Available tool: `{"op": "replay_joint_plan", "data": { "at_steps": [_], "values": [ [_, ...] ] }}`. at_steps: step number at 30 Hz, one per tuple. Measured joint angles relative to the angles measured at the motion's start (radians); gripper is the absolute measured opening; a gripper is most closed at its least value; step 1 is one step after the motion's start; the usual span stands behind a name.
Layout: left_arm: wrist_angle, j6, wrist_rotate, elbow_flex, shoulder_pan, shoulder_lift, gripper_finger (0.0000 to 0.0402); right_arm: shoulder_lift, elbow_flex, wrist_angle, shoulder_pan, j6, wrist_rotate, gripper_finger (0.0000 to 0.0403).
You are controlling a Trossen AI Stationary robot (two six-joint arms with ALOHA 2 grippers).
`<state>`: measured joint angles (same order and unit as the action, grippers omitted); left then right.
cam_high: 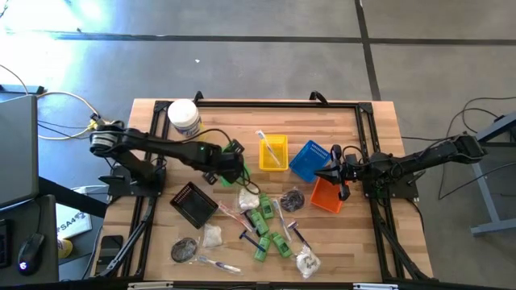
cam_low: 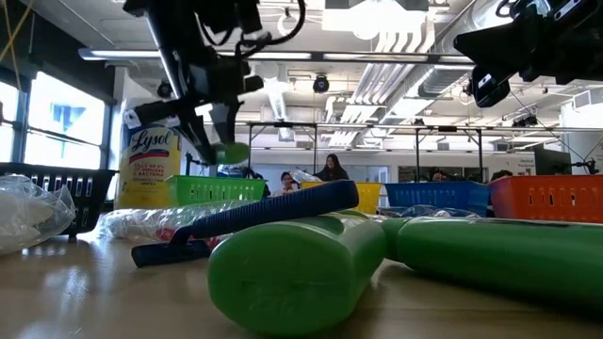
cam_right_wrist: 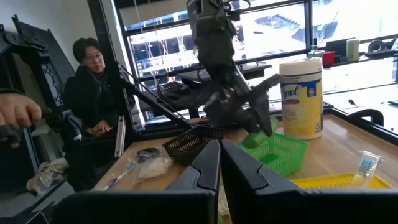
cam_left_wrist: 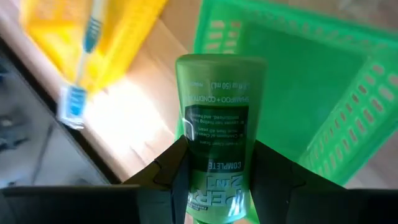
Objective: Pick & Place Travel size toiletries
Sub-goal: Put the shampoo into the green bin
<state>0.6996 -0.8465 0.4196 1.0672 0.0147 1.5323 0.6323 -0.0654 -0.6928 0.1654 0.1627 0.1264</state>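
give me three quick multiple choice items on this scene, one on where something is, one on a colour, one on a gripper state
1. Where is the toothbrush with the blue head?
A. in the black tray
B. in the yellow tray
C. on the jar

2. What colour is the tube in the left gripper?
A. green
B. white
C. orange

3. How is the right gripper?
A. shut on a comb
B. wide open
C. shut, holding nothing

Answers:
1 B: the high view shows it lying across the yellow tray.
2 A: the left wrist view shows a green tube clamped between the fingers.
3 C: the right wrist view shows its fingers together with nothing between them.
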Motion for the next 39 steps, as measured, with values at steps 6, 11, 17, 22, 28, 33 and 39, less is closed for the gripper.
{"op": "replay_joint_plan", "data": {
  "at_steps": [6,11,17,22,28,33,39],
  "values": [
    [0.008,-0.021,-0.053,0.000,-0.037,0.052,0.0125,0.000,0.000,0.001,0.000,-0.002,0.001,0.0009],
    [0.018,-0.066,-0.065,0.000,-0.051,0.075,0.0125,0.000,0.000,0.000,0.000,-0.002,0.001,0.0009],
    [0.016,-0.092,-0.108,0.000,-0.047,0.078,0.0125,0.000,0.000,0.001,0.000,-0.002,0.001,0.0009],
    [0.017,-0.083,-0.123,0.000,-0.047,0.078,0.0125,0.000,0.000,0.000,0.000,-0.002,0.001,0.0009],
    [0.025,-0.041,-0.189,0.000,-0.047,0.078,0.0127,0.000,0.000,0.000,0.000,-0.001,0.001,0.0009],
    [0.034,-0.015,-0.193,0.000,-0.047,0.078,0.0165,0.000,0.000,0.000,0.000,-0.002,0.001,0.0009],
    [0.032,-0.009,-0.162,0.000,-0.047,0.078,0.0222,0.000,0.000,0.000,0.000,-0.001,0.001,0.0009]
  ]
}}
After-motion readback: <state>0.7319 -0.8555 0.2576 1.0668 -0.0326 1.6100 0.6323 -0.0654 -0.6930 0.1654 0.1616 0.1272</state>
